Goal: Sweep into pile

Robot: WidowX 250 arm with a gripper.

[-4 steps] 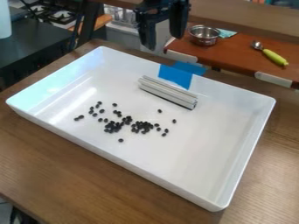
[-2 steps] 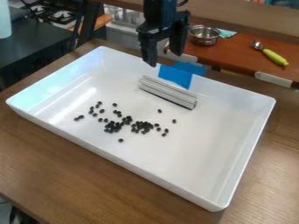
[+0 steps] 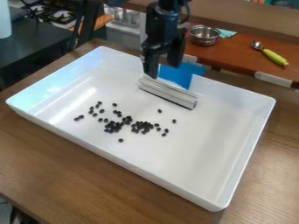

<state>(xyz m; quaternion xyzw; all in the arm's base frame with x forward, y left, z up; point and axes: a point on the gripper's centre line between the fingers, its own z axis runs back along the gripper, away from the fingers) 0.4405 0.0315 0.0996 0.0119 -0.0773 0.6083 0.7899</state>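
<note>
- Where the black arm hangs in from the view's top edge, the gripper points down over the far side of the white tray, its two fingers spread apart with a gap between them.
- Just below the gripper, on the tray floor, lies the silvery, grooved bar, slanting down toward the view's right, a dark line along its lower edge; one fingertip is right by its upper end, though whether they touch I can't tell.
- Just beside the gripper, on the view's right, blue tape sits on the tray's far wall and folds over the rim.
- Nearer the camera than the gripper and the bar, the small black beans lie on the tray floor, many bunched in a loose cluster, others strewn around it, mostly toward the view's left.
- Under it all is the brown wooden table.
- Beyond the gripper, toward the view's upper right, a metal bowl stands on a reddish-brown surface, with a teal cloth beside it and, further right, a spoon with a yellow-green handle.
</note>
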